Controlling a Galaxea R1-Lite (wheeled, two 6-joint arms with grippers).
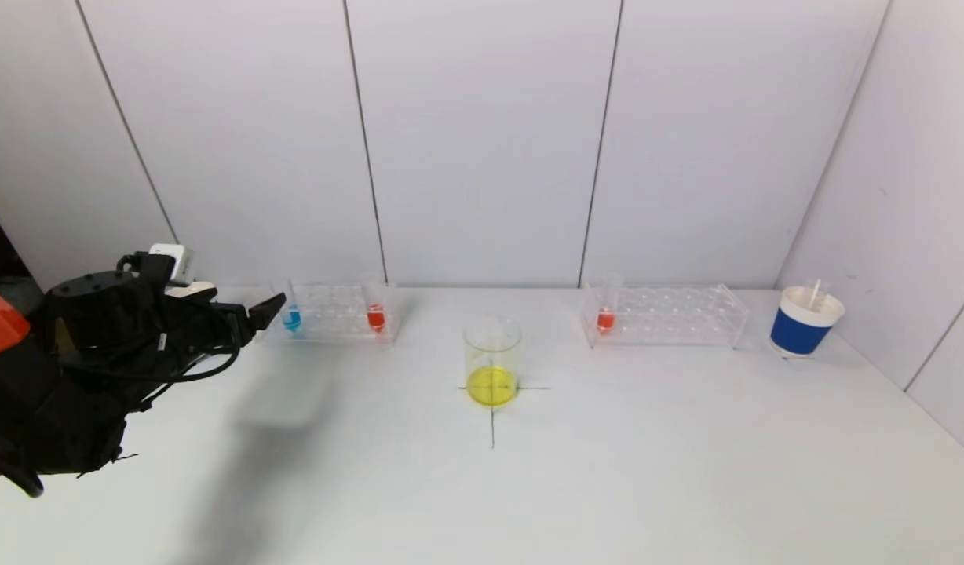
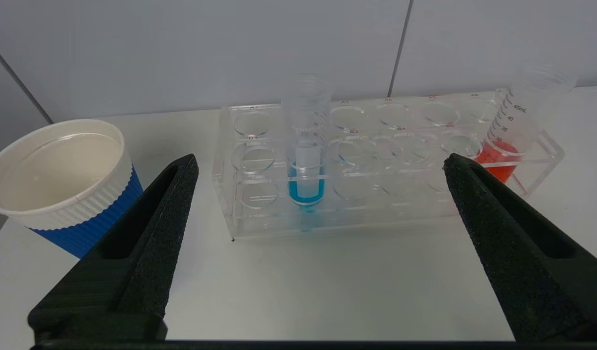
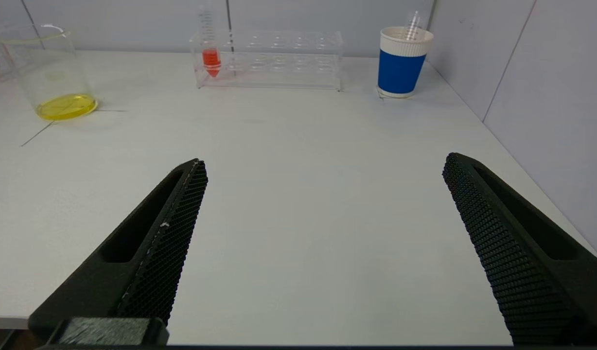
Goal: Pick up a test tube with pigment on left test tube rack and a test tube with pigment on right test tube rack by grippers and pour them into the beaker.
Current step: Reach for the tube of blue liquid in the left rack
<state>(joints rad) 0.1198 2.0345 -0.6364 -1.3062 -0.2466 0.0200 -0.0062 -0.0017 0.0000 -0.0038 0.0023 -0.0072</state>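
Left tool (image 2: 318,170), jaws spread wide, faces the blue tube (image 2: 306,160); red tube (image 2: 515,131) graduations read 40, 30.

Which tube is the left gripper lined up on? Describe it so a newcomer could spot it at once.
Find the clear left rack at the table's back edge, left of the beaker. The open left gripper faces the blue tube standing upright near that rack's outer end. It is the only blue one; the rack's other tube holds red.
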